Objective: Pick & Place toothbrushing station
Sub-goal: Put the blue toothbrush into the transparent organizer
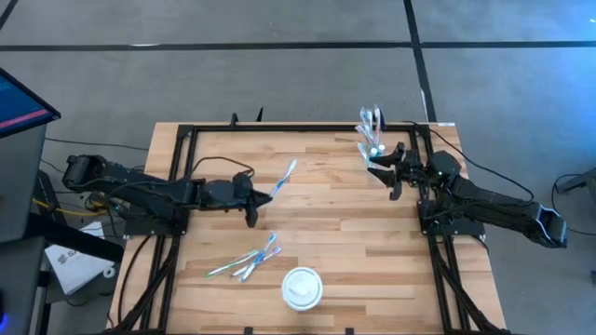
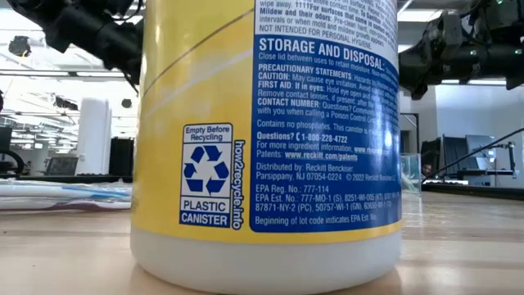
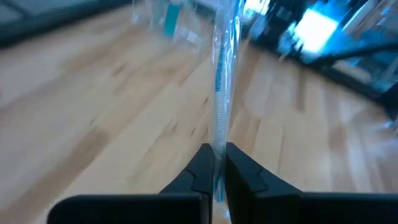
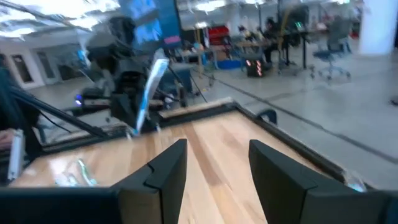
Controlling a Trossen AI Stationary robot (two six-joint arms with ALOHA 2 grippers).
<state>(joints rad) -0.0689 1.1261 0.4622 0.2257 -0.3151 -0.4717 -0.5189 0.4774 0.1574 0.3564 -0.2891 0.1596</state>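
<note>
Left gripper point(image 1: 258, 198) mid-bench, fingers clamped on a wrapped toothbrush point(image 1: 284, 179); the left wrist view confirms the pinch. Right gripper point(image 4: 214, 165) by the tumbler point(image 1: 371, 119) at the far right corner, fingers spread and empty. Low view: mostly a yellow canister point(image 2: 266, 131).

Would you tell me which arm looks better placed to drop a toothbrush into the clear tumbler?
Left, probably: the left gripper is shut on a slim blue toothbrush. The right gripper is open and empty beside the clear tumbler.
</note>
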